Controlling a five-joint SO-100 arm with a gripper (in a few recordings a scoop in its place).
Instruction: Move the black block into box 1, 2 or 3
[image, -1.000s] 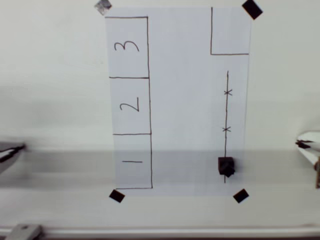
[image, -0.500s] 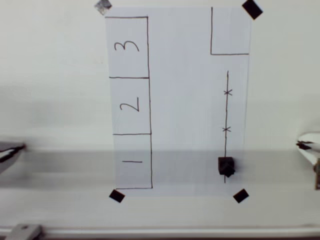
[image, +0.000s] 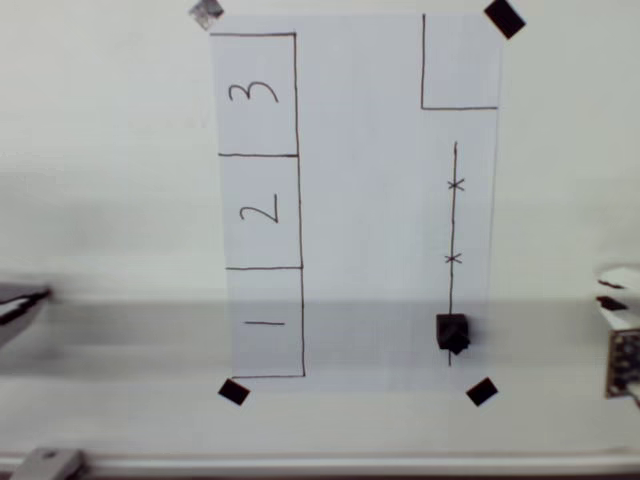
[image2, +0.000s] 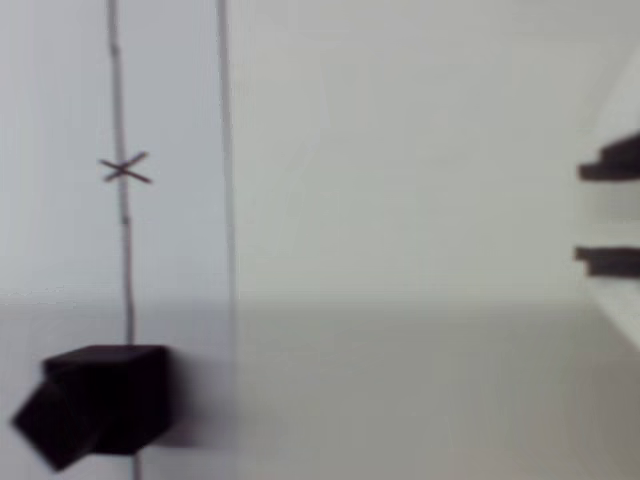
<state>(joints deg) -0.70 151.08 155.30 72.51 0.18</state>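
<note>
Overhead view, counted left to right: one white paper sheet (image: 360, 200), flat and matte, on a pale table (image: 100, 150). Four tape squares at its corners: a greyish one at 11 o'clock (image: 206, 13), black ones at 7 o'clock (image: 233, 392), 5 o'clock (image: 481, 391) and 1 o'clock (image: 504, 18). Three numbered pen-drawn rectangles stacked down the sheet's left side: box 3 (image: 256, 94) on top, box 2 (image: 259, 211) in the middle, box 1 (image: 264, 322) at the bottom. One unnumbered pen rectangle (image: 460, 62) at the sheet's upper right, one pen line (image: 453, 250) below it bearing two small crosses. One black block (image: 452, 332), a small matte cube with visible thickness, sitting on the lower end of that line at about 5 o'clock on the sheet, inside none of the boxes. One gripper (image: 620, 330) at the right edge near 3 o'clock, pale, well apart from the block; openness cannot be told, nothing seen in its hold.

Wrist view: the block (image2: 100, 400) at 7 o'clock, sharp-edged and dull black, one cross above it.
</note>
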